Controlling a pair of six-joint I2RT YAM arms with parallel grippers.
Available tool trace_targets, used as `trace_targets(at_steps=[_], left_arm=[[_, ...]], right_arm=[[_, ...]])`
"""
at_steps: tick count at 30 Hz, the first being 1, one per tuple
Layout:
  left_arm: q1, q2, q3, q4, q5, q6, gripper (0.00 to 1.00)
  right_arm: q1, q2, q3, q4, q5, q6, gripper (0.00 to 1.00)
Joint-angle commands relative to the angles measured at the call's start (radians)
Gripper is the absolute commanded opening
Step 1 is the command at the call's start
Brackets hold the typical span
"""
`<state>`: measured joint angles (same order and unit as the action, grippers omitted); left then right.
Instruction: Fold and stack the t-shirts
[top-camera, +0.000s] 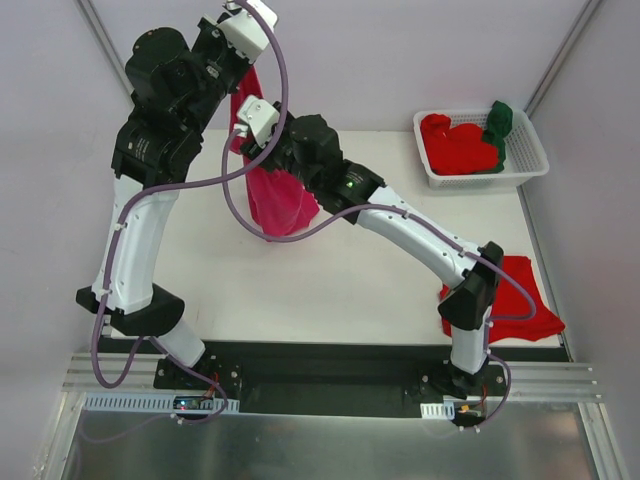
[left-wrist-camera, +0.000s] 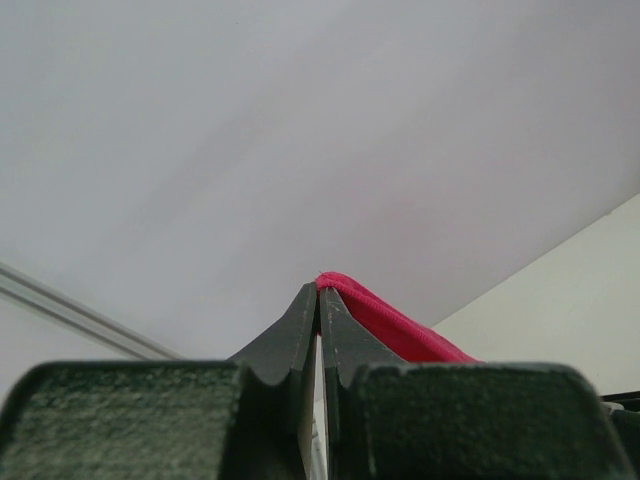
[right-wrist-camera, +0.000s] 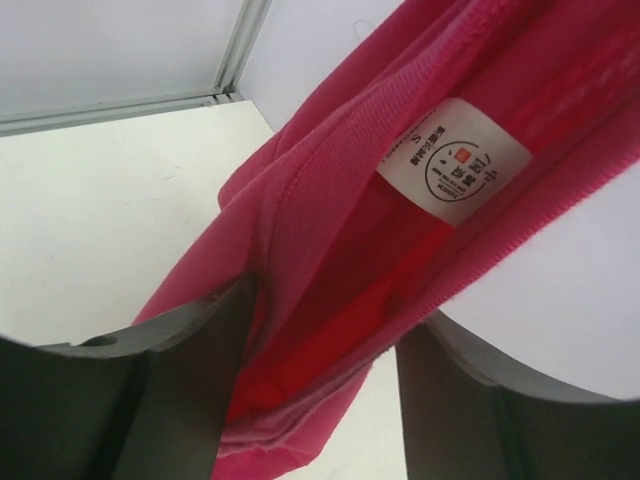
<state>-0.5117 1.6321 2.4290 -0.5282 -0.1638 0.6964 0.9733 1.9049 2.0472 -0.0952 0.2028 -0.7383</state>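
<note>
A magenta-pink t-shirt hangs in the air over the far left of the table. My left gripper is raised high and is shut on the shirt's top hem; the wrist view shows the closed tips pinching the pink edge. My right gripper is at the hanging shirt lower down. Its jaws stand wide apart with the collar part and its white size label passing loosely between them. A red t-shirt lies flat at the front right by the right arm's base.
A white slotted basket at the back right holds red t-shirts and a dark green one. The white table is walled by pale panels at the back and both sides.
</note>
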Motion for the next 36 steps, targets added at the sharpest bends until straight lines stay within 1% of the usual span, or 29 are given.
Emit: trace_targets(at_steps=[1, 5, 7, 13, 18, 22, 26, 36], left_arm=[[-0.011, -0.041, 0.001, 0.080, -0.022, 0.025, 0.00], [-0.013, -0.029, 0.004, 0.085, -0.019, 0.028, 0.00], [-0.013, -0.023, 0.004, 0.089, -0.017, 0.031, 0.00], [-0.011, -0.006, 0.002, 0.094, -0.023, 0.051, 0.00], [-0.013, 0.008, 0.008, 0.102, -0.023, 0.046, 0.00], [-0.011, 0.015, 0.018, 0.103, -0.032, 0.046, 0.00], [-0.011, 0.012, 0.022, 0.103, -0.032, 0.045, 0.00], [-0.011, -0.001, 0.027, 0.103, -0.039, 0.052, 0.00]], right_arm=[[0.001, -0.032, 0.050, 0.026, 0.053, -0.056, 0.63], [-0.004, -0.066, 0.053, -0.003, 0.053, -0.055, 0.66], [-0.001, -0.084, 0.045, -0.015, 0.052, -0.053, 0.69], [0.011, -0.148, 0.051, -0.083, 0.060, -0.053, 0.71], [0.019, -0.204, 0.018, -0.116, 0.072, -0.059, 0.71], [0.019, -0.218, -0.004, -0.115, 0.075, -0.065, 0.71], [0.021, -0.208, 0.002, -0.120, 0.087, -0.065, 0.68], [0.015, -0.176, 0.002, -0.129, 0.073, -0.039, 0.68]])
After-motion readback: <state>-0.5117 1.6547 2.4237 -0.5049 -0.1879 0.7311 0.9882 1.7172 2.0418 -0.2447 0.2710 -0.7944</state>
